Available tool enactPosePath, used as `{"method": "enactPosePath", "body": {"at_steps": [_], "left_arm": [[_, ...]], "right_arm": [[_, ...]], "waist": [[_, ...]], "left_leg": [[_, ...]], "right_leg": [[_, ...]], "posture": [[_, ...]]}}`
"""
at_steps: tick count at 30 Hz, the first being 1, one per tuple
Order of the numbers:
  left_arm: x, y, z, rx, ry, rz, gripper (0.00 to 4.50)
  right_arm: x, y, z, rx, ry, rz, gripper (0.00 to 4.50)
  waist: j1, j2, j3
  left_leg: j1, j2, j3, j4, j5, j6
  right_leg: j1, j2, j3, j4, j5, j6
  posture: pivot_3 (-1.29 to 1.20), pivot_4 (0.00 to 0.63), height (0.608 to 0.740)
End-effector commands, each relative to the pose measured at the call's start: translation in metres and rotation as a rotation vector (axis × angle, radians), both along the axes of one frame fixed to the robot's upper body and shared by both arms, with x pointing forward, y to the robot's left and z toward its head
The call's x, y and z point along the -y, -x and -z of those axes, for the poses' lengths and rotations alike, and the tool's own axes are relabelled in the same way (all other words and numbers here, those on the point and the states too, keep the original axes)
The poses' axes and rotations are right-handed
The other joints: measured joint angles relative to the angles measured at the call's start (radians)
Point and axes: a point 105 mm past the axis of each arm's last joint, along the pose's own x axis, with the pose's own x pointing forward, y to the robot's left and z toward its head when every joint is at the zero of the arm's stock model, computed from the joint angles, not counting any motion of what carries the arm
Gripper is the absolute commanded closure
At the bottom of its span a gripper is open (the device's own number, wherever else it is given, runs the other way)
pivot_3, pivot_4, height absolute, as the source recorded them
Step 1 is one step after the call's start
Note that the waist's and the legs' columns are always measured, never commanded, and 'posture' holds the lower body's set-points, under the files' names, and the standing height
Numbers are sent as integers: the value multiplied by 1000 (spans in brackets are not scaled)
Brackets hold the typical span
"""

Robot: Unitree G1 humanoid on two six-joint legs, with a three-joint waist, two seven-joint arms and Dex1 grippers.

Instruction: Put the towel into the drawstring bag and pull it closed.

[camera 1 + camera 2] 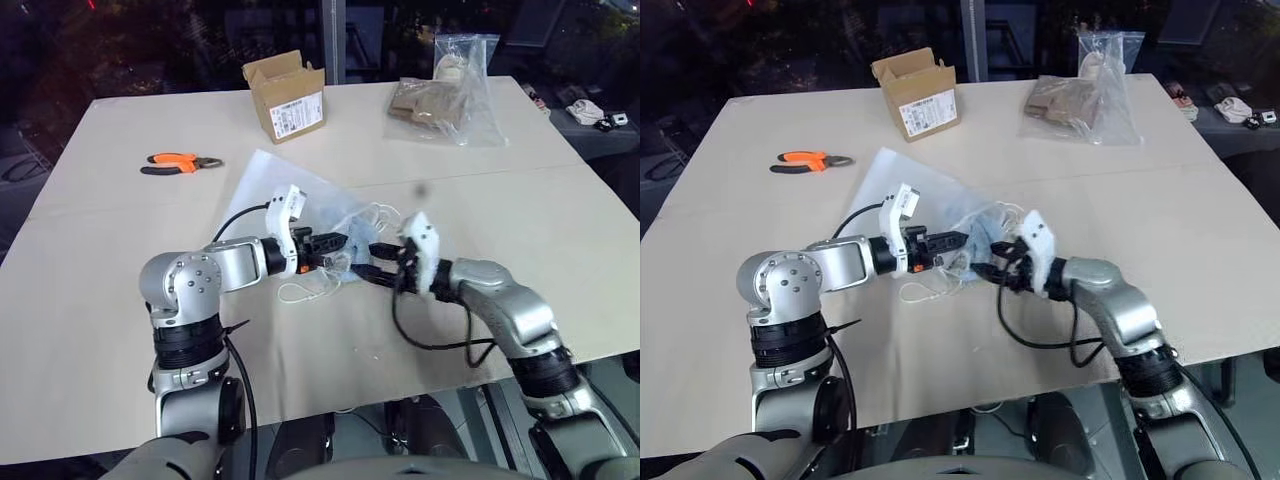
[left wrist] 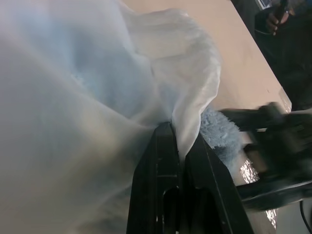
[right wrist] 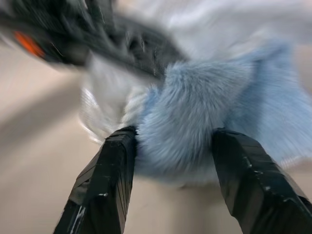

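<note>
The translucent white drawstring bag (image 1: 262, 188) lies flat near the middle of the table, its mouth lifted toward me. My left gripper (image 1: 340, 243) is shut on the fabric at the bag's rim (image 2: 195, 97) and holds it up. The light blue-grey towel (image 3: 204, 112) sits at the bag's mouth, partly under the white fabric. My right gripper (image 1: 375, 262) faces the left one from the right and is open, one finger on each side of the towel's near end. A loop of thin white cord (image 1: 300, 292) lies on the table below the left gripper.
A cardboard box (image 1: 287, 97) stands at the back of the table, orange-handled pliers (image 1: 180, 162) lie at the left, and a clear plastic bag with brown contents (image 1: 440, 100) sits at the back right. The table's near edge (image 1: 400, 385) runs just below both forearms.
</note>
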Motion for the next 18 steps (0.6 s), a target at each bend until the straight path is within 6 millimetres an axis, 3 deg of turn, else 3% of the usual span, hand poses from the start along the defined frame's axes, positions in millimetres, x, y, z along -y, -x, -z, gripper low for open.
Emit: {"method": "enactPosePath", "body": {"at_steps": [1, 4, 6, 11, 14, 18], "left_arm": [[2, 5, -7, 27, -11, 39, 4500], [1, 13, -6, 19, -26, 69, 4500], [1, 16, -5, 16, -34, 82, 4500], [-11, 21, -9, 15, -56, 81, 4500], [-13, 20, -12, 9, -47, 84, 4500], [-14, 17, -17, -9, 2, 99, 4500]], "right_arm": [[-13, -16, 2, 98, 19, 9, 2413], [-21, -29, -4, 168, -11, 32, 3435], [-23, -33, -7, 210, -20, 27, 4472], [-35, -31, -31, 362, -69, -38, 4472], [-50, -26, -31, 400, -70, -117, 4472], [-89, -19, -33, 362, -173, -222, 4472]], "waist": [[1, 0, 0], [1, 0, 0], [1, 0, 0], [0, 0, 2], [-2, 0, 2], [-8, -1, 3]], "left_leg": [[0, 0, 0, 0, 0, 0], [0, 0, 0, 0, 1, -1], [0, 0, 0, 0, 2, -3], [-1, 0, 0, 0, 3, -5], [-1, 0, 0, 0, 3, -5], [0, 1, 0, -1, 3, -6]], "right_leg": [[0, 0, 0, 0, 0, 0], [0, 0, 0, 0, 2, -3], [0, -1, 1, 0, 2, -3], [0, -1, 0, -2, 2, -4], [0, -1, 0, -2, 2, -4], [0, 0, 0, -1, 2, -4]], "posture": [[0, 150, 740], [0, 150, 740], [0, 150, 740], [0, 150, 740], [0, 150, 740], [0, 150, 740]]}}
